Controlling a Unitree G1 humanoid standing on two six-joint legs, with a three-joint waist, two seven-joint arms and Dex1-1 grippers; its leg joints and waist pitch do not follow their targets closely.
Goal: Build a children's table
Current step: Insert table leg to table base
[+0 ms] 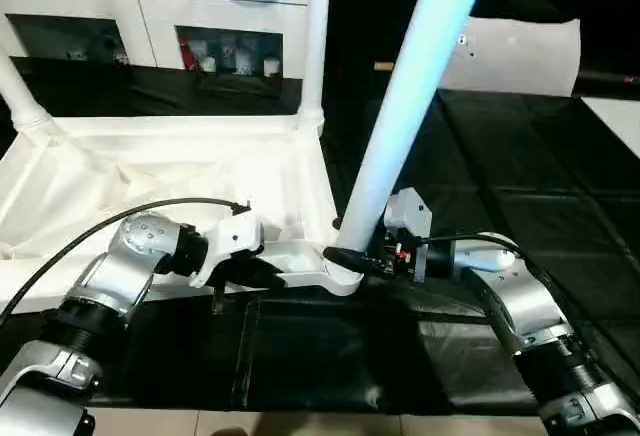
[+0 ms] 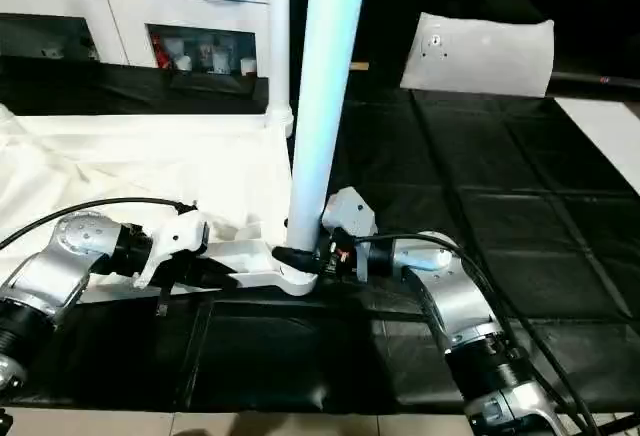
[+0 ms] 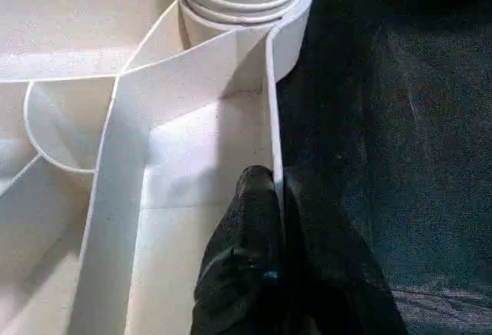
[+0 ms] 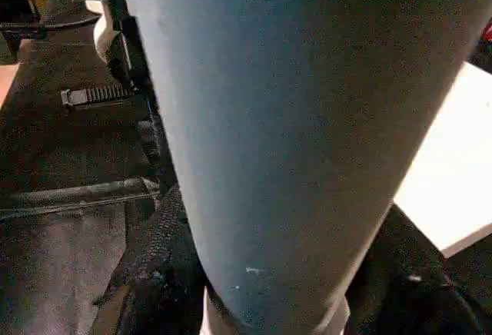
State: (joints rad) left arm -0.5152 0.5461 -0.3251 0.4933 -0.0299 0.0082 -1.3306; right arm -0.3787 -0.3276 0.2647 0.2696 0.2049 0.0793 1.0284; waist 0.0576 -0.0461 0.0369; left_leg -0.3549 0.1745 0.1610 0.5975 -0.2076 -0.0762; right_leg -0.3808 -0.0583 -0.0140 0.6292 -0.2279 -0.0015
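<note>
Tabletop (image 1: 150, 171) upside down on black surface (image 1: 560, 196), ribs up. Left gripper (image 3: 278, 197) jaws clenched on tabletop's near rim wall. Far legs (image 1: 316, 36) upright in sockets. Near-corner leg (image 1: 405, 106) stands tilted in its socket; right gripper (image 1: 350, 256) jaws grasping its base. White pillow-like block (image 1: 520, 56) behind.

White tabletop (image 1: 180, 171) and legs (image 1: 412, 106) on black mat (image 1: 520, 196).

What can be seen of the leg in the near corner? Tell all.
The leg is a long, round, white plastic tube, tinted bluish by the light. It rises tilted from the tabletop's near corner socket, with ribbed threads at its base. The right gripper clasps it just above the socket; the left gripper pinches the tabletop's rim beside it.
</note>
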